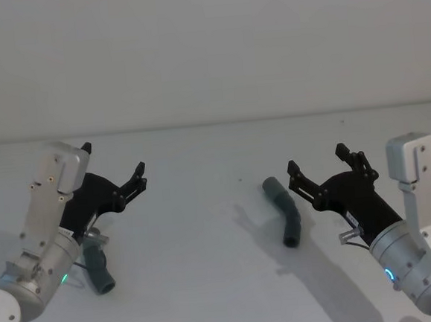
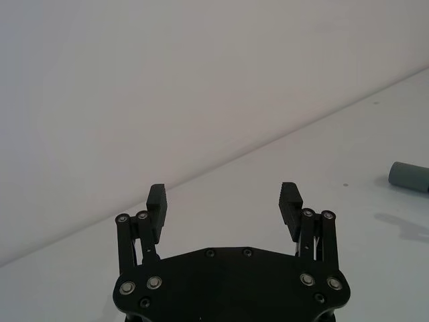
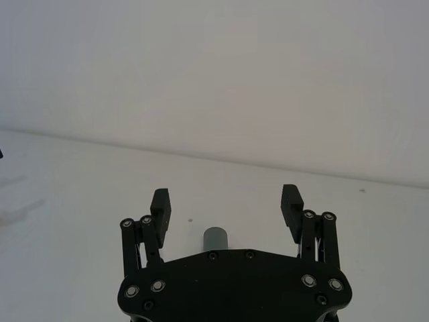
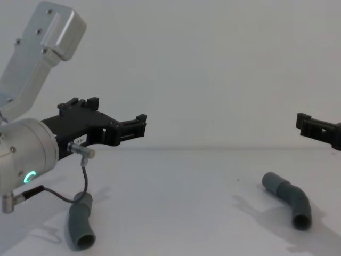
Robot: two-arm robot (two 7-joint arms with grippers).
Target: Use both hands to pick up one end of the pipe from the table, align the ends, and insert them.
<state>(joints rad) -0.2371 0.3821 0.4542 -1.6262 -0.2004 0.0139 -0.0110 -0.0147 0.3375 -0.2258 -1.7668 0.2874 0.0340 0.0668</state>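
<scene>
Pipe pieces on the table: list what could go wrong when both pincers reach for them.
1. The left piece lies beneath the wrist of the left pincer, beside a hanging cable; reaching down may snag it or nudge the piece.
2. The right piece is bent and lies loose on the table; the open right pincer, raised nearby, may spin it on closing, leaving the cuffs misaligned.

Left pipe piece (image 1: 99, 271) on table (image 1: 210, 288) under left claw (image 1: 114, 158); right piece (image 1: 285, 214) near right claw (image 1: 317, 158).

Finishes as observed
Worktop (image 1: 211, 295) was matt white; pipe (image 1: 285, 216) dull grey, unglossed; left end effector (image 1: 114, 158) matt black plastic.
</scene>
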